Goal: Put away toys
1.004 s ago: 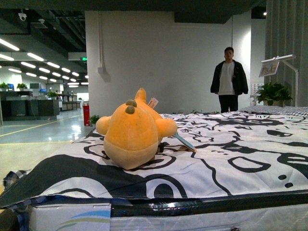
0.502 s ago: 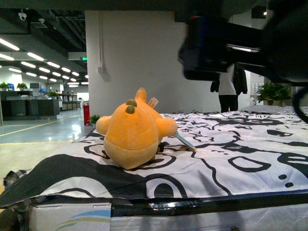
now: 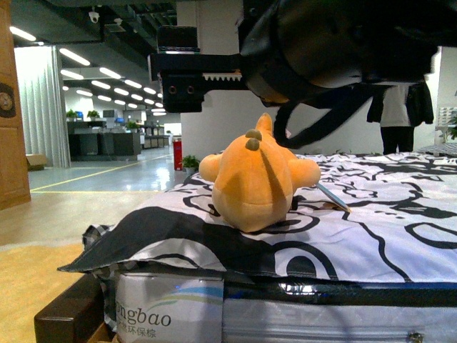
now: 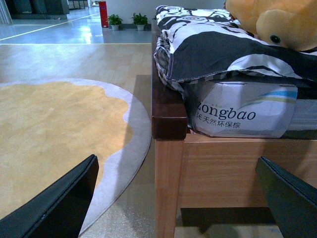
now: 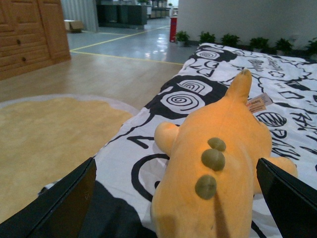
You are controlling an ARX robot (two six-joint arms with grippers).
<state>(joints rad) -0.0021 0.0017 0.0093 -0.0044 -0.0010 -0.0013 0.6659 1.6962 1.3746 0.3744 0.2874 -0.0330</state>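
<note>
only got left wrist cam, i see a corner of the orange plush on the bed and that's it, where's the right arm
observer: Right gripper hangs over the plush dinosaur, open, no contact visible.
operator: which way does it lie
observer: Belly down, spikes up, tail pointing away from the robot, tag beside it.
operator: anyone nearby
observer: Yes, a person stands beyond the bed, right of the plush.
</note>
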